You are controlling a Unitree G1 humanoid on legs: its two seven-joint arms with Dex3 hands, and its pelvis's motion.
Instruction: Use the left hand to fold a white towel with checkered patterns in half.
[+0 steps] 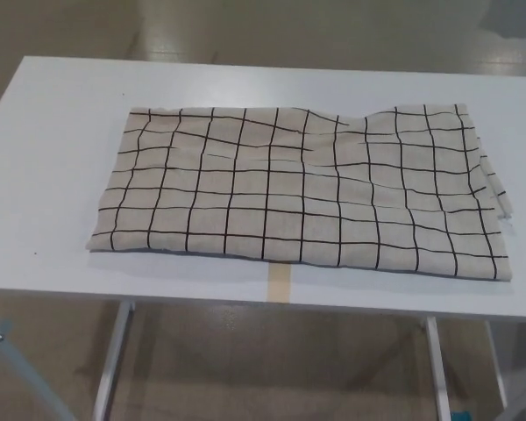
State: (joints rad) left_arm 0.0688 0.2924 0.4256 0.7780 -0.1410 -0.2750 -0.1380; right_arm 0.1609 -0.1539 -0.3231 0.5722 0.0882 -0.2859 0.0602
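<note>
A cream-white cloth towel crossed by a thin black grid (302, 189) lies spread on a white rectangular table (53, 132), its long side running left to right and its near edge lying close to the table's front edge. It looks to be more than one layer, with extra cloth edges showing along its right side, and a shallow ridge of wrinkles sits near the middle of its far edge. A short strip of tan tape (279, 282) shows on the table just in front of the towel's near edge. Neither the left hand nor the right hand appears anywhere in the head view, so whether either is released, clenched or grasping something cannot be told. Judged from how it lies, the fold asked for is not yet begun. The likely trouble lies in the grasp: if the left hand pinches only the top layer at the left edge, the layers could separate and the fold come out crooked. Dragging rather than lifting could bunch the cloth at the wrinkled ridge, or pull the near edge over the table's front.
</note>
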